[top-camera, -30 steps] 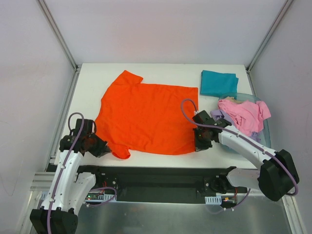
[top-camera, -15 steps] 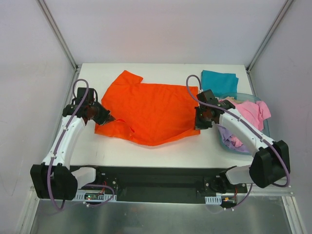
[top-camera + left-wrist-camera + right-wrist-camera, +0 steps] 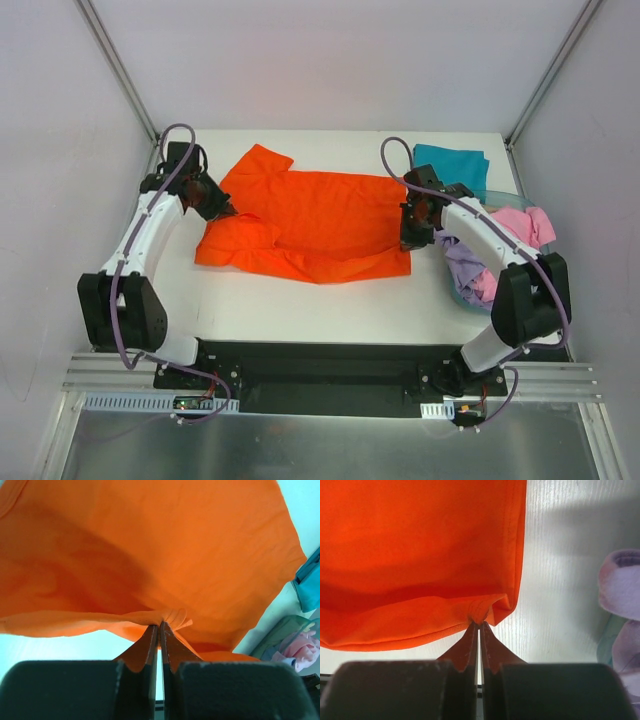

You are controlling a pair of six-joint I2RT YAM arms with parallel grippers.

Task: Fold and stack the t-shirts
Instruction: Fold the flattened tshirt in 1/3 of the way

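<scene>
The orange-red t-shirt lies mid-table with its near half doubled over towards the back. My left gripper is shut on a bunched fold at its left side, seen in the left wrist view. My right gripper is shut on the shirt's hem corner at its right side, seen in the right wrist view. A folded teal t-shirt lies at the back right. The pink t-shirt and the lavender t-shirt are heaped in the tub.
The translucent blue tub stands at the table's right edge, partly beneath my right arm. White walls and metal posts close in the table on three sides.
Both grippers have carried the orange-red shirt's near edge away from the front, over the shirt towards the back. The shirt now lies doubled over. The arms are stretched farther out.
</scene>
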